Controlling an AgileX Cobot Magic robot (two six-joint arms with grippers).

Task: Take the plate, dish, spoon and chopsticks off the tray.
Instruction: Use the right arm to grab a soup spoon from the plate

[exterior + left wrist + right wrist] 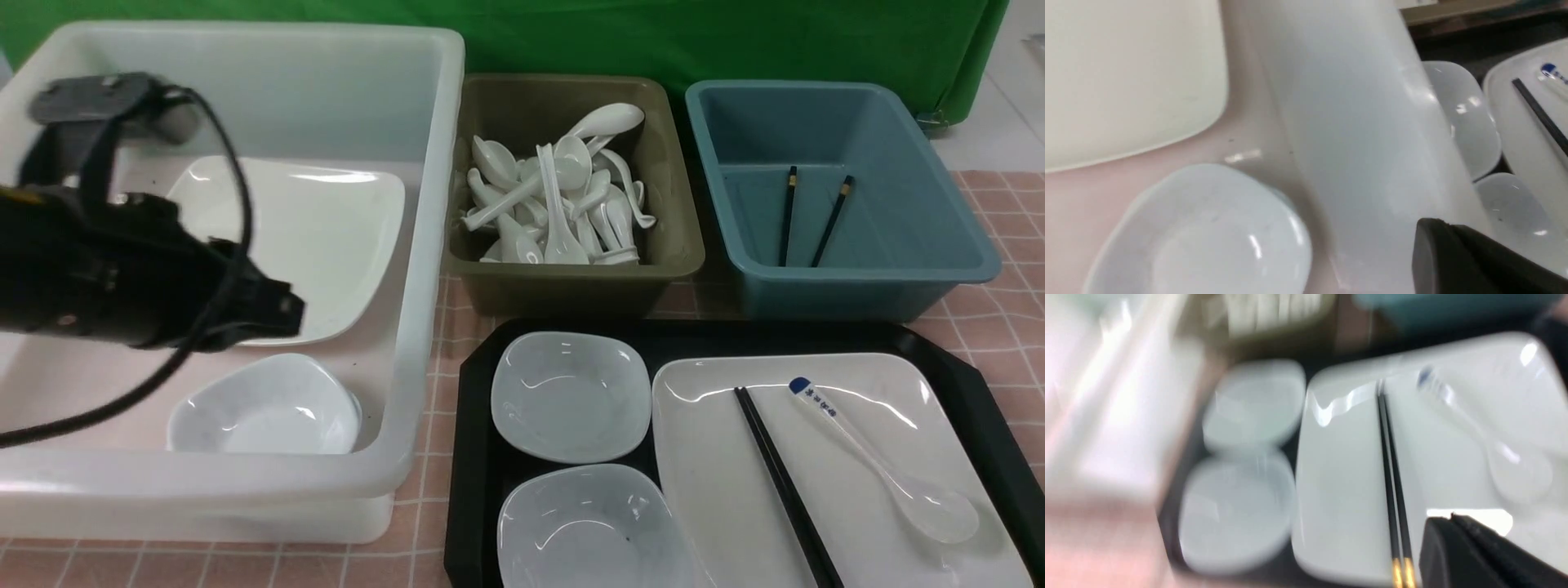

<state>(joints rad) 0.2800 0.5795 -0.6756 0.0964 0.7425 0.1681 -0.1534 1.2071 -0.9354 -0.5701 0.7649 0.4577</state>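
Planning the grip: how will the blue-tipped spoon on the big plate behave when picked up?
The spoon looks glossy and rigid, so it is probably slippery to grip. On the equally shiny plate it would likely slide or pivot on its rounded bowl if nudged. It seems ceramic-like, so a drop might chip it.

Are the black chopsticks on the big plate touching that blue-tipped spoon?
Apart. The front view shows the chopsticks and the spoon both lying on the plate, with a strip of bare plate between them.
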